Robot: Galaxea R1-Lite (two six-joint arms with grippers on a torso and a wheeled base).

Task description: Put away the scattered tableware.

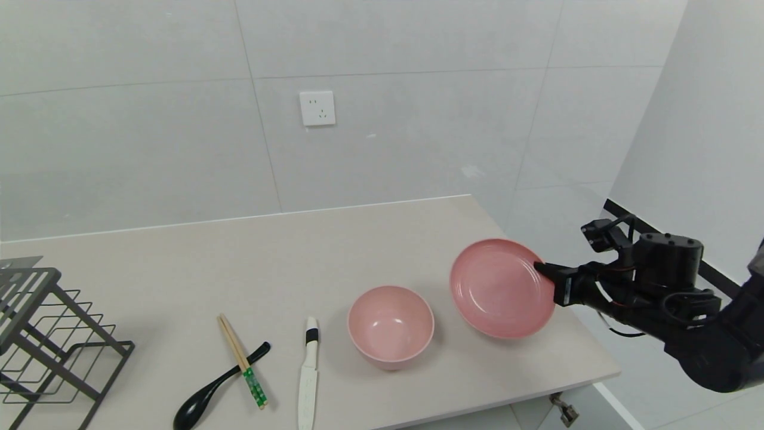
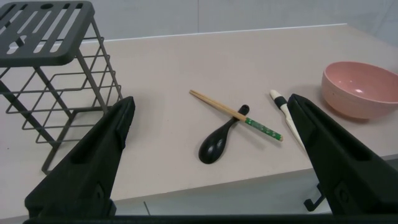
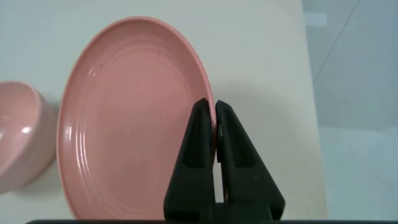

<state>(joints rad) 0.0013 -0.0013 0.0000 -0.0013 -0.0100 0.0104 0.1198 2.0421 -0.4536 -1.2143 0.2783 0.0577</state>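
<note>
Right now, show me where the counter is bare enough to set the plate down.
Widest bare patch: the back of the counter, between the wall and the row of tableware. A smaller one lies between the rack and the chopsticks. The front is crowded: spoon, knife, bowl, and the plate held by the right gripper near the right edge.

Left gripper [image 2: 211, 102]: two black fingers [image 2: 93, 168] spread wide, hanging above the near edge of the beige countertop [image 2: 174, 62], holding nothing.

Dark grey wire dish rack with slotted top [image 2: 56, 68]: stands upright on the countertop, beyond one finger.

Pair of wooden chopsticks with green patterned ends [image 2: 233, 115]: lies across the handle of a glossy black ladle-shaped spoon [image 2: 217, 142], touching it.

White knife with a black band [image 2: 286, 111]: just beside the chopsticks' green ends, between them and a round pink bowl [image 2: 360, 87].

Bowl upright, apart from the knife.
</note>
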